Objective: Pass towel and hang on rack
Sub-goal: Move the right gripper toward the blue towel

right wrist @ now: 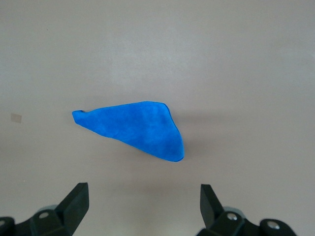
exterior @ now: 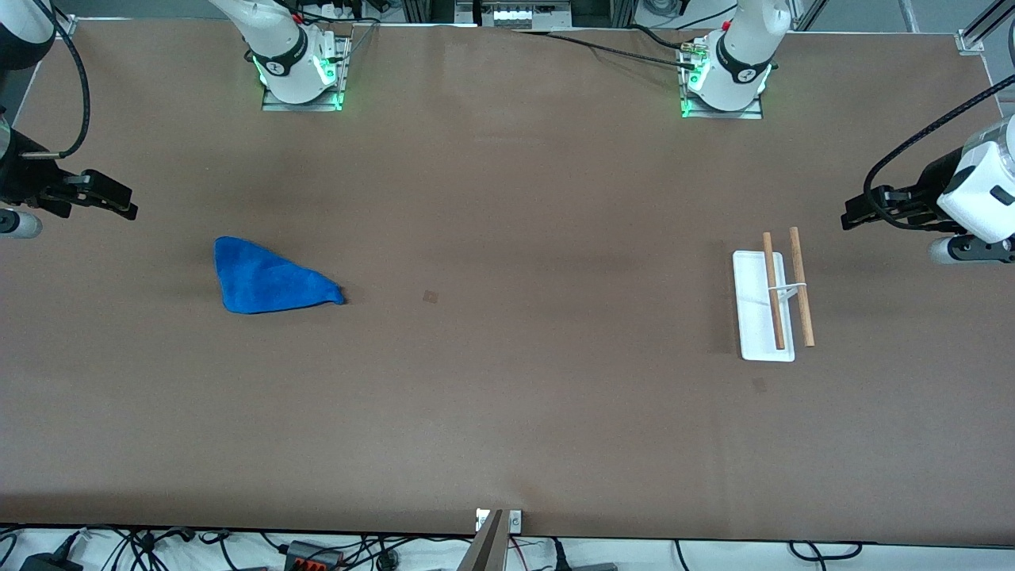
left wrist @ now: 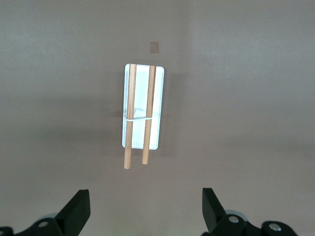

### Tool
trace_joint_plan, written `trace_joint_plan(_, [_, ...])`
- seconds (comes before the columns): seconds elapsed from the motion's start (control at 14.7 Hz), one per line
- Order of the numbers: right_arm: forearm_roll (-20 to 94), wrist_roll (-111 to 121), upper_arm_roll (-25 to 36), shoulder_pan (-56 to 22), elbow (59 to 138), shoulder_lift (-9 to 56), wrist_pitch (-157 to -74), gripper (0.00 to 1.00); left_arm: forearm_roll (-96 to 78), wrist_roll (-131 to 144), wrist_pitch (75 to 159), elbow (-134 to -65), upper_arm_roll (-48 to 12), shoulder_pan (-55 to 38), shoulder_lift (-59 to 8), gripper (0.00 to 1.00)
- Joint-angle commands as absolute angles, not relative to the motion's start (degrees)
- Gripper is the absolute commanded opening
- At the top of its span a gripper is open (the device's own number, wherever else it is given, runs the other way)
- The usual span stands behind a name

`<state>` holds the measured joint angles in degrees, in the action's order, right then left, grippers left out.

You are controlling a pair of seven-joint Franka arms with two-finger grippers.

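Observation:
The blue towel [exterior: 266, 281] lies crumpled in a rough triangle on the brown table toward the right arm's end. It also fills the middle of the right wrist view [right wrist: 140, 128]. My right gripper [exterior: 127, 202] hovers open and empty above the table's end near the towel, its fingers spread wide [right wrist: 143, 199]. The rack [exterior: 773, 301] stands toward the left arm's end, with a white base and two wooden rods. From the left wrist the rack [left wrist: 150, 98] is seen from above. My left gripper [exterior: 848, 216] hovers open and empty near the rack [left wrist: 146, 204].
Two small tape marks sit on the table, one mid-table [exterior: 430, 296] and one beside the rack nearer the front camera [exterior: 759, 385]. Cables [exterior: 317, 551] run along the table's front edge. Both arm bases [exterior: 301, 71] stand at the table's back edge.

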<state>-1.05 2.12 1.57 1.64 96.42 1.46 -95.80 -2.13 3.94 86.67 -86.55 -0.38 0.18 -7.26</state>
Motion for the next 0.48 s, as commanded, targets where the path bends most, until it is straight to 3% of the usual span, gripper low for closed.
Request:
trace_joint_plan(0.0, [-1.76,2.29,1.41,1.93,98.09,-0.09,-96.50,1.00,-1.05,4.22,86.57,-86.22,-0.88,0.44,-7.29,1.00])
trace_joint_plan(0.41, [-1.84,3.24,1.41,2.02,98.09,0.52,-96.59,1.00,-1.23,4.13,86.75,-86.13,-0.79,0.44,-7.29,1.00])
